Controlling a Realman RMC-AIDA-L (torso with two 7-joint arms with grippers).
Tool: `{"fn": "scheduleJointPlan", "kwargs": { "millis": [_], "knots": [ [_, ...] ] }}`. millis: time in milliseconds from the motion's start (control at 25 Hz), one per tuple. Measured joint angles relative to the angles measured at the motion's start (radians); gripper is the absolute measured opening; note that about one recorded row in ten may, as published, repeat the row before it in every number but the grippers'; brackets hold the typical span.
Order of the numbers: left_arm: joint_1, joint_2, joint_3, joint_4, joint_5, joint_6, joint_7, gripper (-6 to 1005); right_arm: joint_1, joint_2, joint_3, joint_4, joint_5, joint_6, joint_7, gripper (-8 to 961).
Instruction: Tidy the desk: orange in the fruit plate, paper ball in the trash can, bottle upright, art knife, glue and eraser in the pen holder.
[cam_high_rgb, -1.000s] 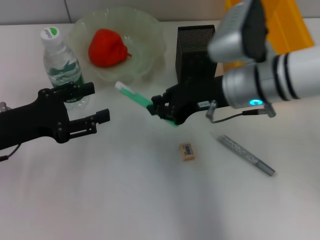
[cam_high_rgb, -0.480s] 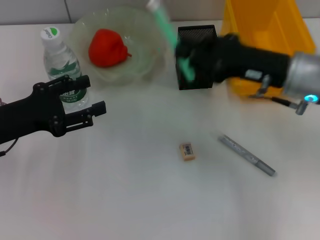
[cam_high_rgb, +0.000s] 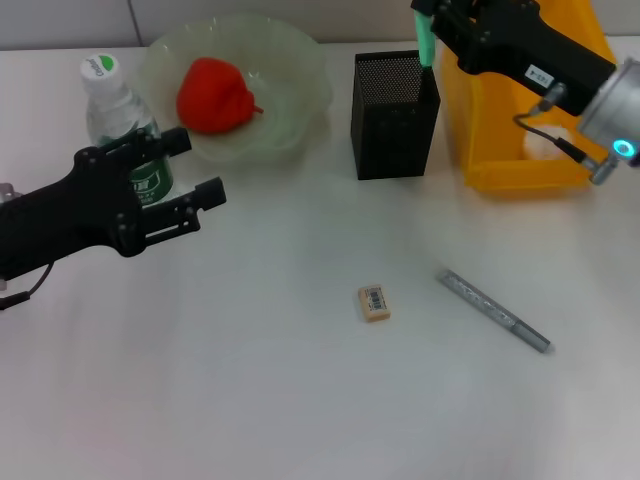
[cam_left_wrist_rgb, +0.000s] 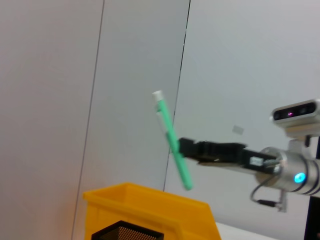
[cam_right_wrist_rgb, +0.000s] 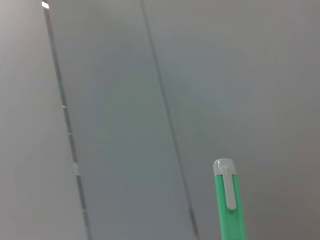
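Observation:
My right gripper (cam_high_rgb: 438, 28) is shut on the green glue pen (cam_high_rgb: 425, 46) and holds it nearly upright, white cap up, over the far right corner of the black mesh pen holder (cam_high_rgb: 393, 110). The glue also shows in the left wrist view (cam_left_wrist_rgb: 172, 140) and the right wrist view (cam_right_wrist_rgb: 227, 200). The tan eraser (cam_high_rgb: 374, 302) and the silver art knife (cam_high_rgb: 493, 311) lie on the table. The orange (cam_high_rgb: 213, 95) sits in the pale green fruit plate (cam_high_rgb: 300, 60). The bottle (cam_high_rgb: 118, 115) stands upright. My left gripper (cam_high_rgb: 200, 166) is open just in front of the bottle. The paper ball is in the yellow trash can.
The yellow trash can (cam_high_rgb: 515, 150) stands right of the pen holder, under my right arm. The left wrist view shows its rim (cam_left_wrist_rgb: 150, 207) and the pen holder's rim (cam_left_wrist_rgb: 131, 233). White table lies in front of the eraser and knife.
My right gripper has carried the glue from low over the table middle up and back to above the pen holder, turning it upright. My left gripper has shifted slightly to the right.

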Motion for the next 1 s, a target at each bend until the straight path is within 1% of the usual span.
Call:
{"fn": "scheduleJointPlan", "kwargs": {
  "millis": [40,80,200,240,360,440,720,1000],
  "knots": [
    [0.0,-0.004,0.0,-0.001,-0.002,0.006,0.005,786,0.034,0.002,0.01,0.032,0.001,0.034,-0.036,168],
    [0.0,-0.004,0.0,-0.001,-0.002,0.006,0.005,786,0.034,0.002,0.01,0.032,0.001,0.034,-0.036,168],
    [0.001,-0.006,0.001,-0.002,-0.002,0.014,0.011,786,0.081,0.004,0.011,0.069,0.002,0.088,-0.076,169],
    [0.004,-0.007,0.001,-0.003,-0.003,0.019,0.019,786,0.109,0.005,0.009,0.094,0.003,0.12,-0.102,169],
    [0.004,-0.007,0.001,-0.003,-0.003,0.019,0.019,786,0.122,0.005,0.005,0.106,0.003,0.146,-0.127,169],
    [0.01,-0.009,0.0,-0.029,-0.005,0.022,0.069,786,0.128,0.006,0.001,0.108,0.003,0.177,-0.145,169],
    [0.013,-0.008,0.0,-0.033,-0.005,0.022,0.076,786,0.128,0.0,0.0,0.104,-0.008,0.199,-0.175,169],
    [0.012,-0.007,0.0,-0.033,-0.005,0.022,0.078,786,0.127,0.0,-0.003,0.109,-0.009,0.222,-0.219,170]
  ]
}}
